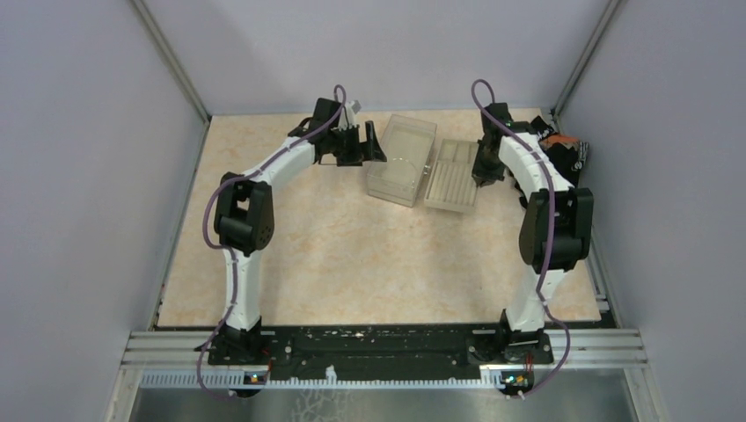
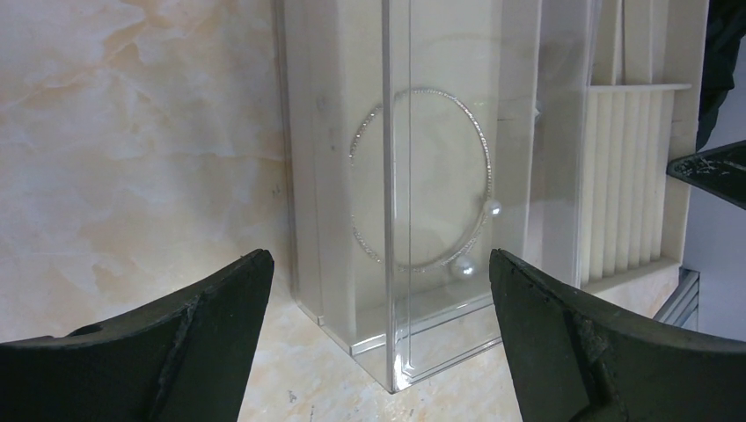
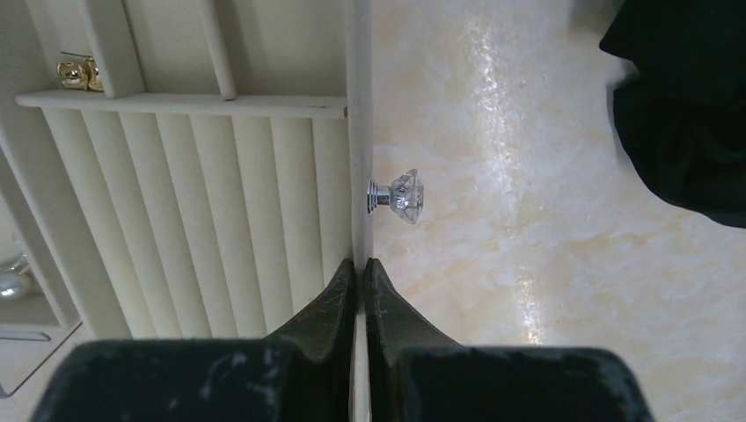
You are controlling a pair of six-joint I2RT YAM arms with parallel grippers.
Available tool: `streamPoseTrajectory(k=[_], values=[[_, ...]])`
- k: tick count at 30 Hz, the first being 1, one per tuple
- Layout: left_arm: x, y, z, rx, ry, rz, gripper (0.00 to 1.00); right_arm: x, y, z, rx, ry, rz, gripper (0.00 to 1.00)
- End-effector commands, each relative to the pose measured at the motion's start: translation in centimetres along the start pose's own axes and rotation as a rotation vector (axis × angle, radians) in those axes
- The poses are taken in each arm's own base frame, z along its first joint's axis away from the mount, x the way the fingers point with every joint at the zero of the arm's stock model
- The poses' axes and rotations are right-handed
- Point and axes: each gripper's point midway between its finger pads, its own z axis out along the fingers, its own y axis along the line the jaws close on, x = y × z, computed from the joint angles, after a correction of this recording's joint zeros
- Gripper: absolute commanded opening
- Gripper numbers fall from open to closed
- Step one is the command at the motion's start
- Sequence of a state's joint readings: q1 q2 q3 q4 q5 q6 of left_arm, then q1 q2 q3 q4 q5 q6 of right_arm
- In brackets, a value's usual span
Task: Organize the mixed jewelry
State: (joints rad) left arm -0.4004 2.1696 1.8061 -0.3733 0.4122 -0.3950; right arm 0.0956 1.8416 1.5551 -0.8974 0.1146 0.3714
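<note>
A thin silvery loop with two pearl ends lies inside a clear plastic box, which also shows in the top view. My left gripper is open, its fingers either side of the box's near corner and apart from it; from above this gripper sits at the box's left. My right gripper is shut on the thin front wall of the beige tray, just below its crystal knob. A small gold piece rests in a tray compartment.
The beige tray with its ridged slots adjoins the clear box on the right. A black cloth heap lies on the marble table right of the tray, by the right wall.
</note>
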Motion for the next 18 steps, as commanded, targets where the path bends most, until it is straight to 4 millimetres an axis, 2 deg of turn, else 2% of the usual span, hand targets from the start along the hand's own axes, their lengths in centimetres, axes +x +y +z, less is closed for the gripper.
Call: streamPoseTrajectory(k=[1, 10, 18], values=[[-0.9, -1.7, 0.5, 0.057, -0.016, 0.021, 0.99, -3.1, 2.0, -1.2, -0.057, -0.079, 0.019, 0.0], [-0.8, -1.8, 1.1, 0.071, -0.004, 0.017, 0.99, -4.7, 3.4, -1.1, -0.082, -0.1, 0.018, 0.0], [-0.7, -1.7, 1.6, 0.076, 0.012, 0.017, 0.99, -5.2, 4.8, -0.7, -0.103, -0.103, -0.001, 0.0]])
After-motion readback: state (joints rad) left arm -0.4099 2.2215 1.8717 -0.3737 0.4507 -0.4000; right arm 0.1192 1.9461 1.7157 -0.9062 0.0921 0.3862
